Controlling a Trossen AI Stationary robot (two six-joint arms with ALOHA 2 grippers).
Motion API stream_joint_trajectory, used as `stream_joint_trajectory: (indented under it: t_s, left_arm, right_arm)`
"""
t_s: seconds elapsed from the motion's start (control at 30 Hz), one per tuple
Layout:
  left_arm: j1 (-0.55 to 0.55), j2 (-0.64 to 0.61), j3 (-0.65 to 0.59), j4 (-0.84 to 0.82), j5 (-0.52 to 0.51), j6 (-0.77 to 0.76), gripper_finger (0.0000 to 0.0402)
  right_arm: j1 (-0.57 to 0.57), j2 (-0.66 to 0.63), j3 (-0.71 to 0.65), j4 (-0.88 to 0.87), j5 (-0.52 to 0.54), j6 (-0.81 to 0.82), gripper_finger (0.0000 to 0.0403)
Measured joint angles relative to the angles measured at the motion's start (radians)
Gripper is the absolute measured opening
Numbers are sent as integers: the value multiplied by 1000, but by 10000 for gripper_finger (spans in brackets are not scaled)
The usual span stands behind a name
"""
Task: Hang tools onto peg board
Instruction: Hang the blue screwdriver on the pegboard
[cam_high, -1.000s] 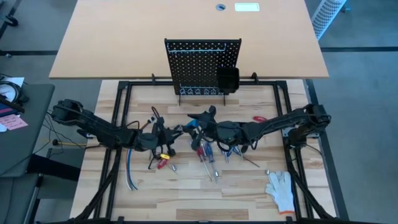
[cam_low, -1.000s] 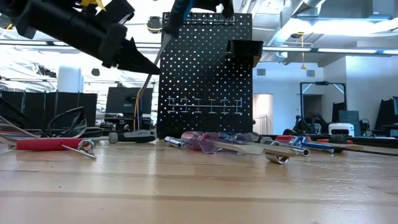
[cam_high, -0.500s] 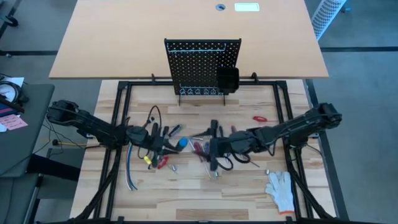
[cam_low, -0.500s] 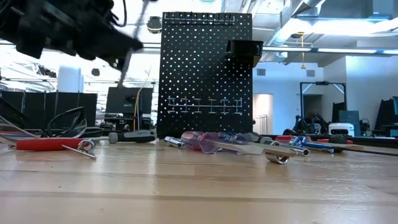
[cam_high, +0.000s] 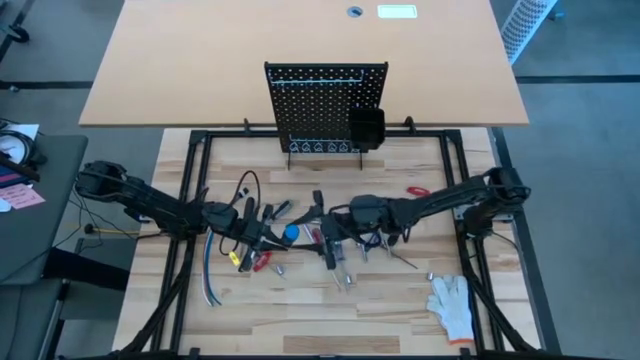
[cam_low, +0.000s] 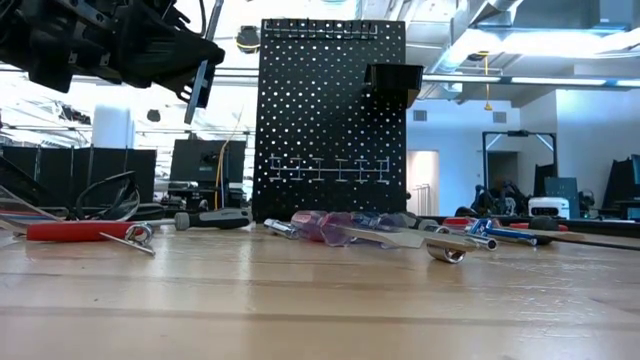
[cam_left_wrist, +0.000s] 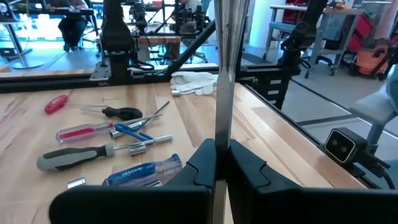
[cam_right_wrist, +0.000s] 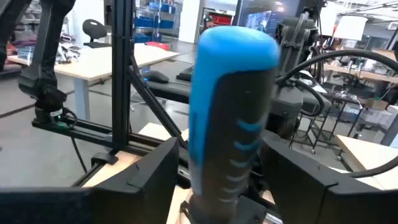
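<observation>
The left tool (cam_high: 268, 233) grips the metal shaft (cam_left_wrist: 222, 93) of a blue-handled screwdriver (cam_high: 291, 232); in the left wrist view its two fingers (cam_left_wrist: 249, 171) press against the shaft from either side. The right tool (cam_high: 322, 226) faces it from the other side, its fingers spread wide around the screwdriver's blue-and-black handle (cam_right_wrist: 231, 112) with a gap on each side. Both tools meet above the middle of the wooden table (cam_high: 380, 310), raised clear of its surface. Beneath and beside them the other tools (cam_high: 340, 262) lie scattered on the wood, with a red screwdriver (cam_high: 417, 190) nearer the right edge and a white glove (cam_high: 452, 305) at the near right corner. The peg board (cam_high: 325, 108) stands upright at the table's far edge, a small black bin (cam_high: 366, 127) fixed to it.
</observation>
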Motion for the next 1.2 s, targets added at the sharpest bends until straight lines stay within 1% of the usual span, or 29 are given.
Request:
stream_joint_trajectory:
  t_s: [0.3,0.4,0.47,0.53,0.67,0.73,0.83,0.93,1.03,1.1,1.2]
  left_arm:
    - [0,0,1,6,-3,-3,9]
    - [1,0,1,2,-8,-7,9]
    - [1,0,1,1,-8,-9,9]
    - [1,0,1,1,-10,-14,10]
    - [2,0,1,-2,-16,-24,10]
    - [2,1,1,-7,-16,-33,10]
    - [2,15,6,-34,-16,-38,10]
    - [2,42,26,-52,-15,-35,10]
    - [2,66,40,-54,-5,-34,10]
    - [2,73,42,-58,-4,-32,10]
    - [2,73,42,-54,-4,-30,11]
  right_arm:
    - [-1,-1,2,27,-35,3,149]
    - [-2,-1,2,18,-37,6,141]
    - [-4,-1,2,12,-37,8,150]
    - [-4,-1,2,13,-37,20,174]
    - [-4,-1,2,17,-37,43,247]
    - [-4,-1,2,18,-39,43,276]
    - [-4,-1,2,17,-55,17,296]
    - [-4,-1,2,17,-87,5,294]
    - [-4,-1,2,15,-88,4,279]
    - [-4,-1,2,0,-88,3,263]
    - [-5,-1,2,-24,-88,1,221]
